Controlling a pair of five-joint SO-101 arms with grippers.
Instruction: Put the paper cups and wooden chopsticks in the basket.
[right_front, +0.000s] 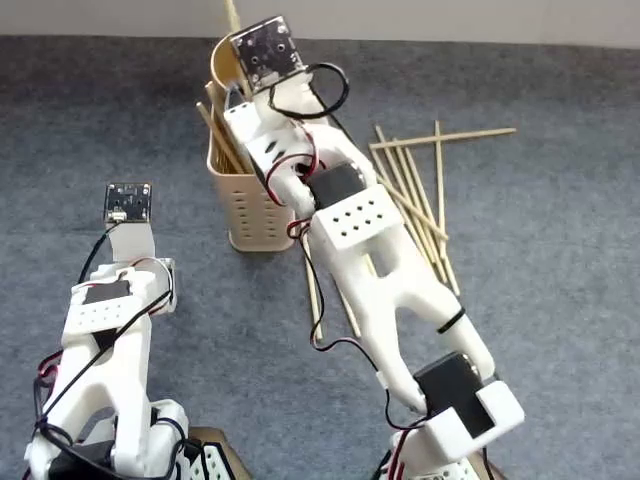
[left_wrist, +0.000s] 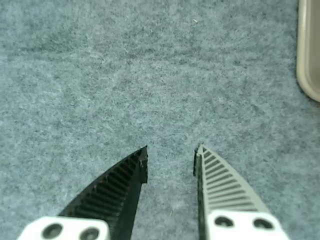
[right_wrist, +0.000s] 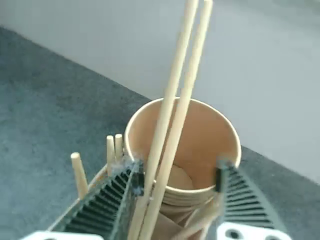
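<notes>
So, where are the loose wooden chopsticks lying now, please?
High view: loose chopsticks fan out on grey carpet, right of the beige plastic basket, partly under the right arm.

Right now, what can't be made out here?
- Basket contents: high view, the right arm covers its opening.
- Loose chopsticks: high view, the same arm hides some, so no count.
- Upright chopsticks: right wrist view, ends cut off by the frame edge.
</notes>
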